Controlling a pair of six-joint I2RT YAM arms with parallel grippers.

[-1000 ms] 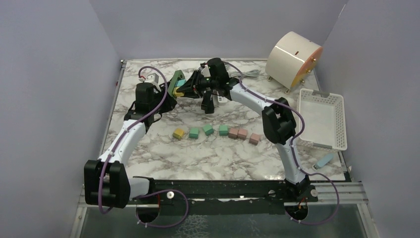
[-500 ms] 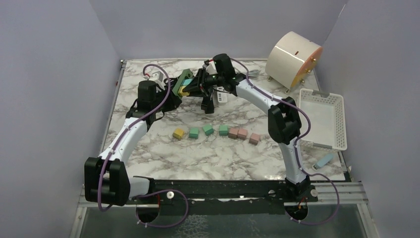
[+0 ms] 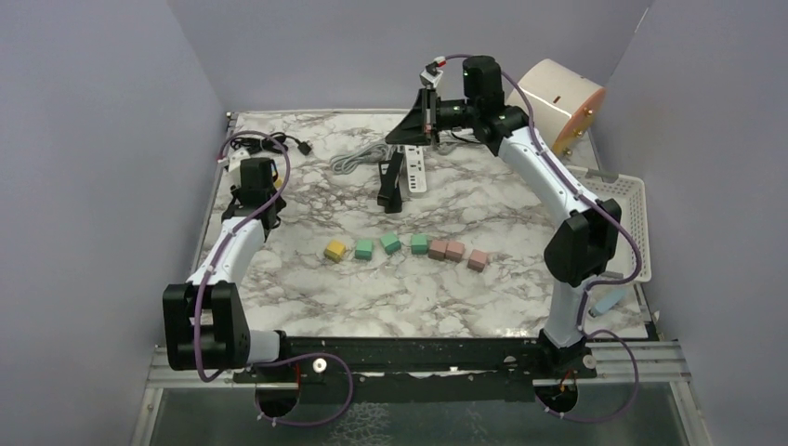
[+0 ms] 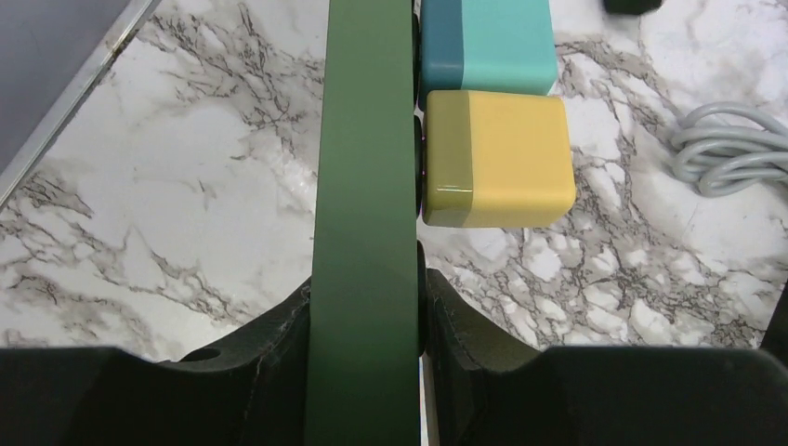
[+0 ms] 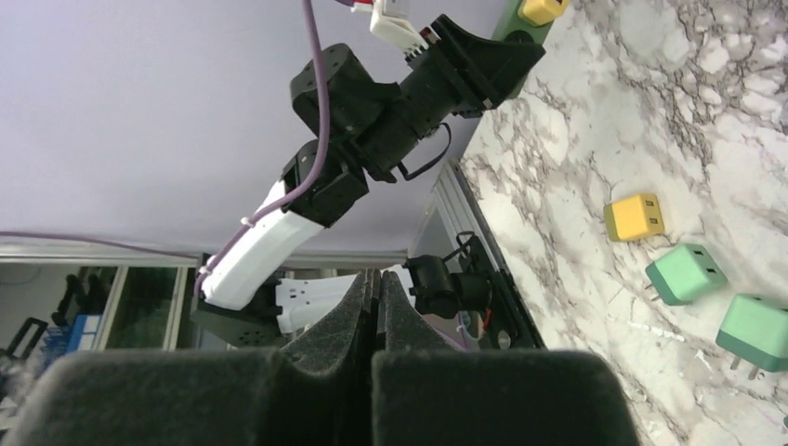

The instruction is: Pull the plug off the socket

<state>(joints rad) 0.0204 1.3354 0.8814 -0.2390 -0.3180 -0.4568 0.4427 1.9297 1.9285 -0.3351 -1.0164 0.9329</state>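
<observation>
In the left wrist view my left gripper (image 4: pixel 367 297) is shut on the edge of a green socket strip (image 4: pixel 364 167). A yellow plug (image 4: pixel 497 158) and a teal plug (image 4: pixel 488 46) sit in the strip's right face. The right wrist view shows the strip (image 5: pixel 509 20) held up at the tip of the left arm, the yellow plug (image 5: pixel 544 9) still in it. My right gripper (image 5: pixel 379 279) is shut with nothing between its fingers. From above it (image 3: pixel 409 130) hangs raised over the back of the table. The top view shows my left arm (image 3: pixel 253 177) at the far left and no green strip.
A row of loose coloured plugs (image 3: pixel 400 246) lies mid-table. A white power strip (image 3: pixel 413 177) and a grey cable coil (image 3: pixel 358 158) lie behind it, and a black cable (image 3: pixel 269 141) at the back left. On the right are a white basket (image 3: pixel 604 223) and a cream drum (image 3: pixel 553 107).
In the top view my right arm has lifted away to the back right and its jaws have shut empty. The left arm has swung to the far left, and the green strip no longer shows there.
</observation>
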